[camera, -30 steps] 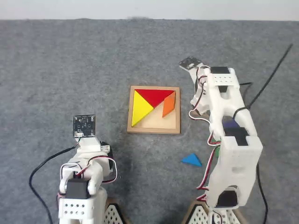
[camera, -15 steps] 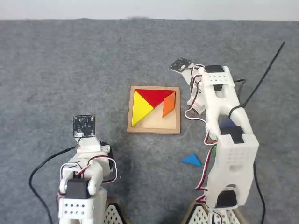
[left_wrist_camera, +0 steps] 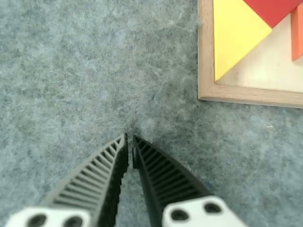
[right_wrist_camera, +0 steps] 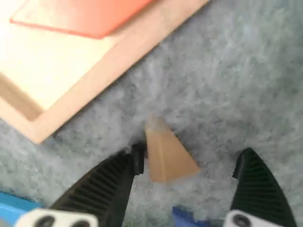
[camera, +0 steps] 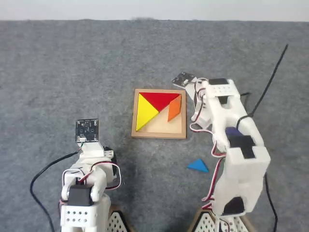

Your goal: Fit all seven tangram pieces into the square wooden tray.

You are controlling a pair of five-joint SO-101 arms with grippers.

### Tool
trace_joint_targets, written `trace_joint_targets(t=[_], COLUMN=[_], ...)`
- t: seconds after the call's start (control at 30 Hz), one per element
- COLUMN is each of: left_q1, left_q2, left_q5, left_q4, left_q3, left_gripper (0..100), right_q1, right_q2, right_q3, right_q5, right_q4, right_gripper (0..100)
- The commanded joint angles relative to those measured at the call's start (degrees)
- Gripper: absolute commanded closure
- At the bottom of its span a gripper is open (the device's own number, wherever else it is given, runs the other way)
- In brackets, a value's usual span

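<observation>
Square wooden tray point(camera: 159, 136) sat on grey carpet point(camera: 72, 63), holding yellow triangle point(camera: 146, 112), red triangle point(camera: 158, 100) and orange parallelogram point(camera: 174, 108); the rest was bare wood. Blue triangle point(camera: 198, 166) lay on carpet near tray. Right gripper point(right_wrist_camera: 191, 161) gaped wide around tan triangle point(right_wrist_camera: 164, 153) just outside tray rim, not clamped. Left gripper point(left_wrist_camera: 129, 142) was nearly closed, empty.

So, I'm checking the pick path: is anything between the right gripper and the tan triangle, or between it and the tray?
Nothing visible does. The tan triangle lies on the carpet between the right gripper's open fingers, and only bare carpet separates it from the tray.
</observation>
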Motion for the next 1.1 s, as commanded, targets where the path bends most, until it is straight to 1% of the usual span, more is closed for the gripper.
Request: trace_joint_targets(t=[0.0, 0.1, 0.17, 0.37, 0.4, 0.47, 0.63, 0.8, 0.87, 0.93, 1.07], left_q1=[-0.35, -0.35, -0.35, -0.35, -0.35, -0.35, -0.35, -0.35, -0.35, -0.35, -0.35], left_q2=[-1.14, -1.14, -1.14, -1.14, -1.14, -1.14, -1.14, -1.14, -1.14, -1.14, -1.14], left_q5=[-0.88, -0.88, -0.88, -0.88, -0.88, -0.88, -0.88, -0.88, -0.88, -0.88, -0.88], left_q4=[0.26, 0.26, 0.26, 0.26, 0.26, 0.26, 0.26, 0.26, 0.26, 0.26, 0.26], left_q3=[-0.75, -0.75, -0.75, -0.75, -0.75, -0.75, -0.75, -0.75, -0.75, -0.75, -0.75], left_gripper=[99, 99, 99, 99, 99, 99, 99, 99, 99, 99, 99], right_q1=[-0.48, -0.48, -0.48, -0.04, 0.04, 0.13, -0.66, -7.25, -10.95, -13.76, -17.27], right_q2=[-5.23, -5.41, -5.32, -5.85, -5.93, -7.08, -16.22, -26.24, -27.47, -27.03, -22.90], right_q3=[4.84, 5.27, 5.27, 5.19, 4.92, 3.25, 0.00, 2.37, 4.04, 5.45, 5.89], right_q5=[0.53, 0.44, 0.18, -6.42, -7.47, -10.11, -20.48, -34.64, -40.00, -45.01, -55.74], right_q4=[-3.30, -4.09, -4.26, -6.90, -7.08, -5.76, -0.84, 1.36, -0.57, -4.62, -11.74], right_gripper=[69.1, 69.3, 72.2, 96.6, 98.7, 98.9, 99.0, 99.0, 98.7, 98.7, 98.6])
